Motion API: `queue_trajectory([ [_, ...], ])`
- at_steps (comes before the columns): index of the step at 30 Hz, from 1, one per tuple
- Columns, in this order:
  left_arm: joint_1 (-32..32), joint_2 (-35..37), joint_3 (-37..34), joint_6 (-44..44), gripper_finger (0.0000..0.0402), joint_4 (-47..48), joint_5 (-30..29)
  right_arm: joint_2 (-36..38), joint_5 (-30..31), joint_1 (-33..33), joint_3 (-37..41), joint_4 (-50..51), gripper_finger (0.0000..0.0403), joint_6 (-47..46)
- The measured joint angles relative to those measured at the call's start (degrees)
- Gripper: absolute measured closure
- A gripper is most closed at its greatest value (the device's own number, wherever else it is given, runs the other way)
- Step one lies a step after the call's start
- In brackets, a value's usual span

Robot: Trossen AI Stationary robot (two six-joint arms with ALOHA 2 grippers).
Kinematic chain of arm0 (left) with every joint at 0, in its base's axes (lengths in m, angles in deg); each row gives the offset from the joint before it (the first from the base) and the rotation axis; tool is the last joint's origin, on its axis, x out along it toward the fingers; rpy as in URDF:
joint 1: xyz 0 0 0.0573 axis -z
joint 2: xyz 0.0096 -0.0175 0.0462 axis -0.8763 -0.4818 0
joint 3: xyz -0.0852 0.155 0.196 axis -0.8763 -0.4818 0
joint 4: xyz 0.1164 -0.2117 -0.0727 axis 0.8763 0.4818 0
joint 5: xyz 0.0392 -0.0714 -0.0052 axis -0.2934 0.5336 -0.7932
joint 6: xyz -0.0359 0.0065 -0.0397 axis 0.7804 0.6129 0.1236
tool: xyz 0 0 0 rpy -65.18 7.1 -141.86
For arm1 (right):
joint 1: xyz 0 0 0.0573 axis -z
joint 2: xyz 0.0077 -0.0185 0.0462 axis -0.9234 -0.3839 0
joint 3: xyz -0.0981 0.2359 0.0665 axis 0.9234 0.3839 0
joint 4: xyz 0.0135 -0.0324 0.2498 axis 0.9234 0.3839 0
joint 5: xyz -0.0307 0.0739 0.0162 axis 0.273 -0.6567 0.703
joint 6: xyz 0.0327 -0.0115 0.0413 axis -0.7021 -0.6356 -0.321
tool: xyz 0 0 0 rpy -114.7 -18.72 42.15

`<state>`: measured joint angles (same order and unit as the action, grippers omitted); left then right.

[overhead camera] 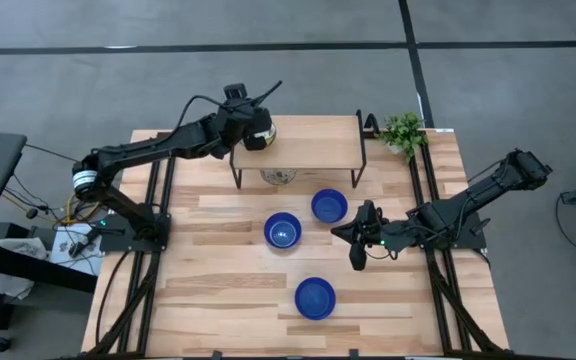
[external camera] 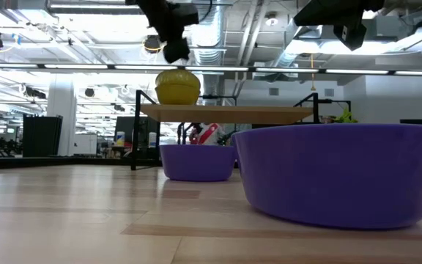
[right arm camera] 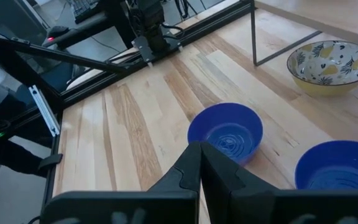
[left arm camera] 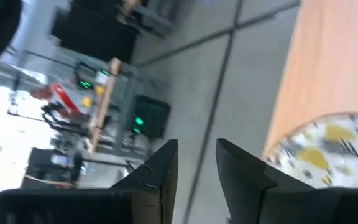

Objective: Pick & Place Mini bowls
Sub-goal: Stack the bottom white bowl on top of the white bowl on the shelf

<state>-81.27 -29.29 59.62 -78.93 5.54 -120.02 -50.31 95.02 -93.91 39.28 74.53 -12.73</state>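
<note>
While the left gripper (overhead camera: 259, 131) hangs over the left end of the small raised shelf (overhead camera: 313, 152) at the back of the surface (overhead camera: 218, 290), a patterned bowl (overhead camera: 264, 133) sits on that shelf right under it. In the left wrist view the fingers (left arm camera: 160, 171) stand a little apart with bare floor showing between them, and the bowl lies off to one side of them rather than in the gap. They grip nothing, and the bowl's rim looks just clear of the nearer finger. A round bowl has no long axis, so any fresh approach would depend only on getting one finger inside the rim.

Under the shelf rests a second patterned bowl (overhead camera: 279, 177), seen from the right wrist as white and yellow with dark leaf marks. Forward of it lie three blue bowls: one near the middle of the surface (overhead camera: 282, 231), one just right of it and closer to the shelf (overhead camera: 329, 206), and one nearer the front edge (overhead camera: 315, 298).

Further right, the right gripper (overhead camera: 356, 243) waits raised beside the two central blue bowls, its fingers pressed shut on nothing. It is plainly the nearer arm for all three blue bowls. A small green plant (overhead camera: 404, 131) stands at the back right corner.

No brand, label or readable writing shows on any bowl or on the arms.
</note>
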Motion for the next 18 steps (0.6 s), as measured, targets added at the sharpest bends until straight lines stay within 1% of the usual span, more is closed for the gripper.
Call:
queue_trajectory([
  [4, 0.0, 0.8, 0.1, -4.5, 0.0293, -5.4, -0.5, 0.0, 0.0, 0.0, 0.0, 0.0, 0.0403, 0.0],
  [6, -0.7, 0.6, 0.1, -5.9, 0.0293, -5.2, -0.5, 0.0, 0.0, 0.0, 0.0, 0.0, 0.0403, 0.0],
  [11, -2.5, -0.7, 0.0, -6.1, 0.0293, -5.0, -0.2, 0.0, 0.0, 0.0, 0.0, 0.0, 0.0403, 0.0],
  [18, -2.3, -1.6, -1.1, -6.1, 0.0293, -5.1, 1.3, 0.0, 0.0, 0.0, 0.0, 0.2, 0.0403, 0.0],
])
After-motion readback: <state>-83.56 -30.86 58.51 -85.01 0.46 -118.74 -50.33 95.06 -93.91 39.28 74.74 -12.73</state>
